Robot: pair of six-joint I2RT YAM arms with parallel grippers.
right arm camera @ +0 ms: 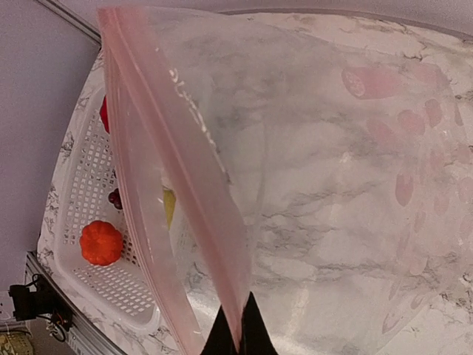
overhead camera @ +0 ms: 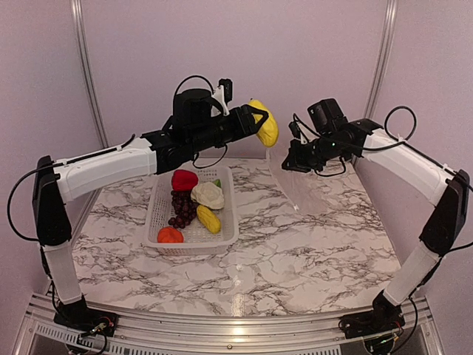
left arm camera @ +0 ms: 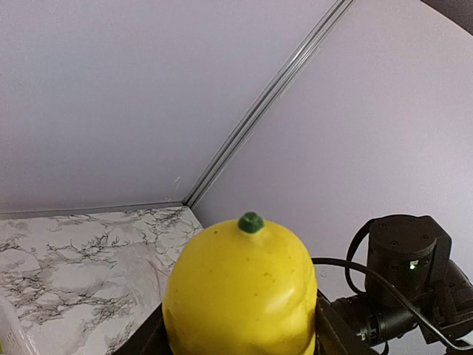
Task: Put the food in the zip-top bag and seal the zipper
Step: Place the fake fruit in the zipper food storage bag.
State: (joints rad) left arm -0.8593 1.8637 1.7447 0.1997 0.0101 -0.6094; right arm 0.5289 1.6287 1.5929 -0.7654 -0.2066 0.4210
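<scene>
Securely clasping light, slick yellow piece (left arm camera: 240, 296) with half-spread left gripper (overhead camera: 260, 124), pinching zipper (right arm camera: 177, 177) of floppy bag (right arm camera: 332, 185) in closed right gripper (right arm camera: 238, 333).

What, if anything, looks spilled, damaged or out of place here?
Nothing stands out. The left claw holds a yellow piece aloft, the right claw pinches the strip of the clear bag, and the other food lies inside the basket.

Bright even light, soft shadows, sharp
</scene>
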